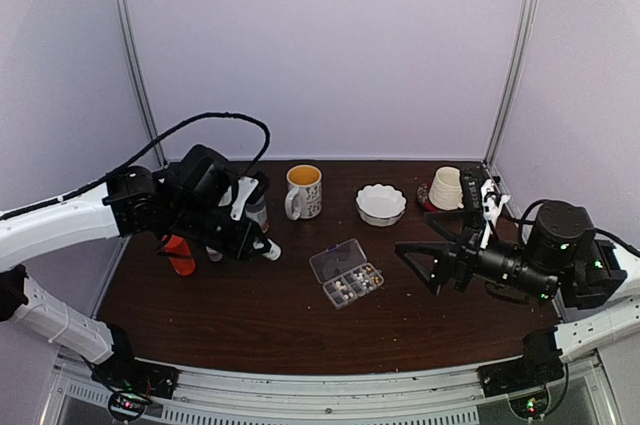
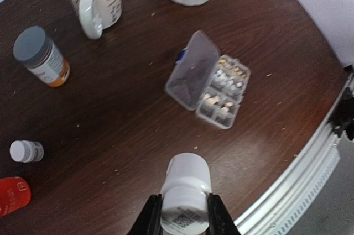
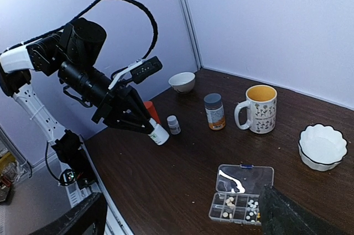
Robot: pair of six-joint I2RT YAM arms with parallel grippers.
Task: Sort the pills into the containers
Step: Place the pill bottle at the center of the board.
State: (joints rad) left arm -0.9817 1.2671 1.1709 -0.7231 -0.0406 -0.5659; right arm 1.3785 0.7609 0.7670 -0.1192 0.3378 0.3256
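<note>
The clear pill box (image 1: 346, 273) lies in the middle of the table with its lid (image 2: 191, 69) folded back. Pale pills (image 2: 224, 80) sit in several of its compartments (image 3: 238, 208). My left gripper (image 2: 184, 204) is shut on a small white bottle (image 2: 185, 191), held above the table to the left of the box (image 3: 159, 134). My right gripper (image 1: 418, 267) hovers just right of the box with its jaws wide open and nothing between them. Its two dark fingers (image 3: 83, 221) frame the box in the right wrist view.
Along the back stand a yellow-lined mug (image 1: 303, 191), a white scalloped bowl (image 1: 381, 204) and a cream cup on a red saucer. An orange bottle with a grey cap (image 2: 41, 57), a small white bottle (image 2: 26, 151) and a red object (image 2: 12, 195) stand at the left. A metal rail edges the table (image 2: 298, 191).
</note>
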